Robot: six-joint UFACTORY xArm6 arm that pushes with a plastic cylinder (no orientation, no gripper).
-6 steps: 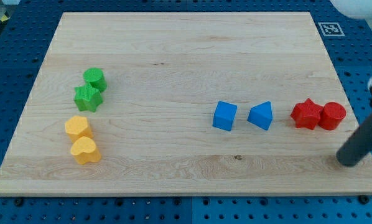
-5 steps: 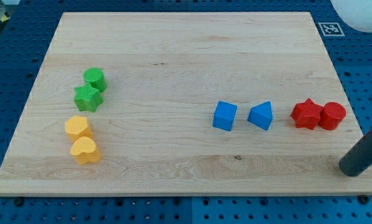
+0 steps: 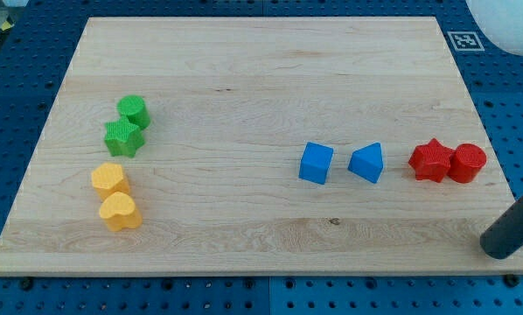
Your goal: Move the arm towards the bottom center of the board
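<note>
Lower now, my tip (image 3: pixel 499 251), rod upper part cut off at view's right.

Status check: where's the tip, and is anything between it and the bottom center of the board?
My tip at board bottom-right corner, below the red blocks. Touching nothing. No blocks along the bottom edge toward center.

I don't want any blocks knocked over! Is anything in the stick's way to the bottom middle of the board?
Nothing visible is. My tip sits at the board's bottom right corner, below the red blocks. The strip along the bottom edge toward the center holds no blocks; the blue cube lies above it.
</note>
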